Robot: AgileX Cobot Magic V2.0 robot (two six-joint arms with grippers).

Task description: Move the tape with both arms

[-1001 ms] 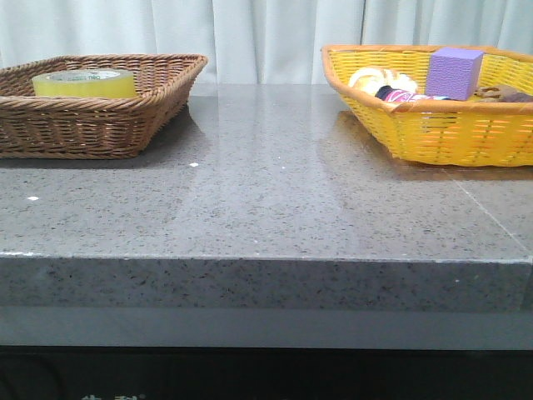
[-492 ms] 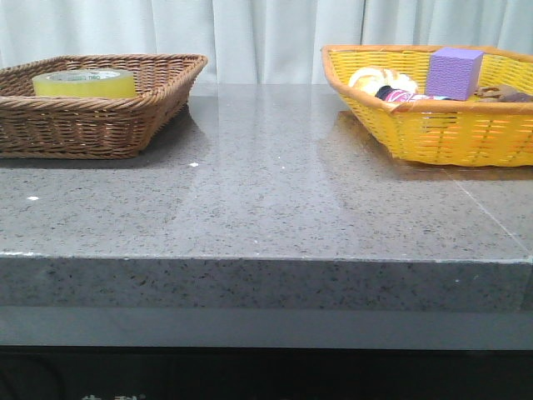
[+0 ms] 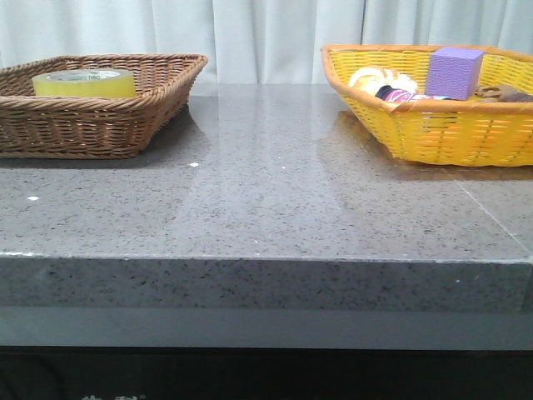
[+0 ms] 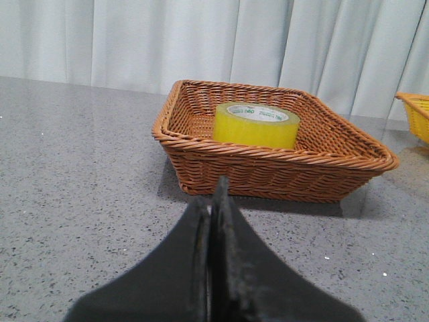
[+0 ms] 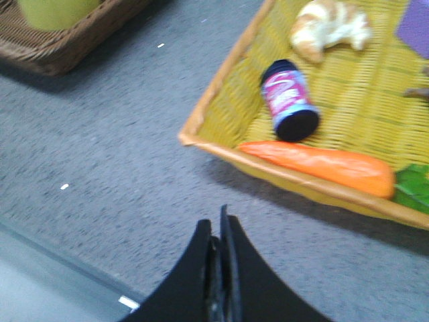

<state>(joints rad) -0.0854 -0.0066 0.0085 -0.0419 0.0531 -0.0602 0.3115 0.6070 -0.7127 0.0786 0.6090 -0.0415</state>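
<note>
i see the tape (image 4: 256, 125) lying flat in the brown wicker basket (image 4: 201, 144) at the far left of the tabletop (image 3: 275, 183), core hole facing up. my left gripper (image 4: 212, 201) hangs short of the basket with its jaws pressed together, holding nothing; the right gripper (image 5: 220, 231) hangs over the tabletop just beside the yellow basket (image 5: 221, 70), jaws likewise together and empty.

i judge the roll stiff and fairly light, with a smooth wound face that may slip under a side pinch. the safer hold looks like one finger down the core and one outside, pinching the wall (the jaws must spread first).

in the front view neither arm shows at all, and the basket rim cuts off the lower part of the roll. the right wrist picture is blurred; i make out a carrot (image 5: 318, 164), a small jar (image 5: 289, 100) and a pale pastry-like thing (image 5: 328, 27), and only an edge of the purple cube (image 3: 454, 71).
</note>
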